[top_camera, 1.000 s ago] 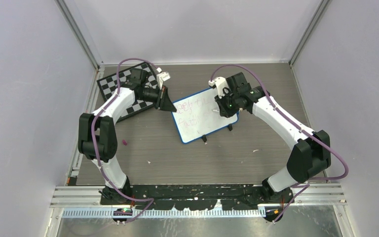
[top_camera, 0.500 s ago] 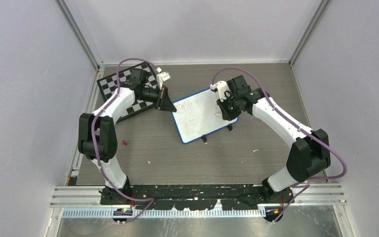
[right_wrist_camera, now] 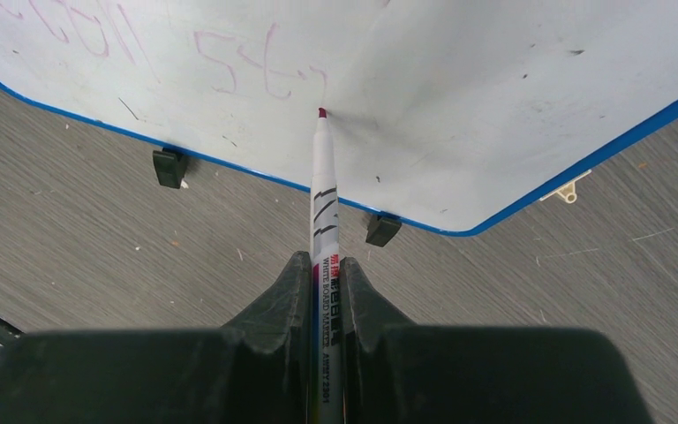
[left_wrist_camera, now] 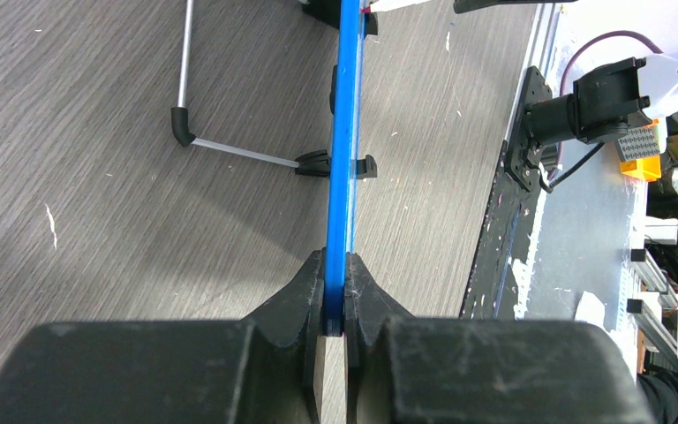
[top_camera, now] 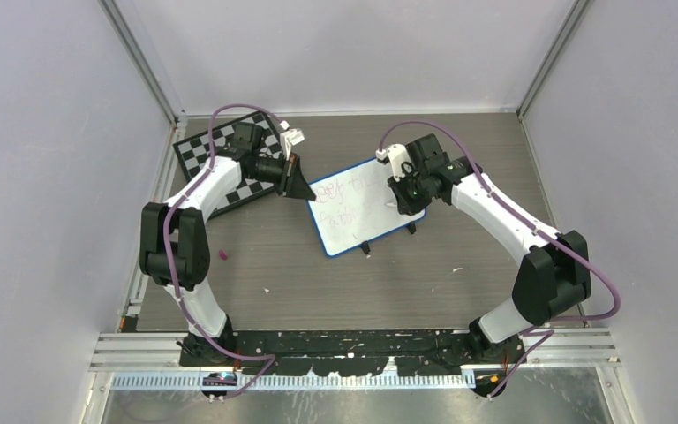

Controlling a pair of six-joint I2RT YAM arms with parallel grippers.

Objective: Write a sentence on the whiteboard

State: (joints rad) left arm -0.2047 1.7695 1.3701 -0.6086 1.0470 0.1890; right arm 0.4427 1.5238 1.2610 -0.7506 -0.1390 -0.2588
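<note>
The whiteboard (top_camera: 366, 206) stood propped on its black feet on the counter (top_camera: 318, 274), just beside the chessboard (top_camera: 221, 146), its face tilted toward the right arm. The left end effector (left_wrist_camera: 335, 300) was clenched on the board's blue frame edge, apparently to steady it against the pen's push. The right end effector (right_wrist_camera: 322, 283) was closed tight around a whiteboard marker (right_wrist_camera: 322, 194), whose reddish tip seemed to touch the white surface by the last pink strokes of the sentence (right_wrist_camera: 256, 71), which looked unfinished.
</note>
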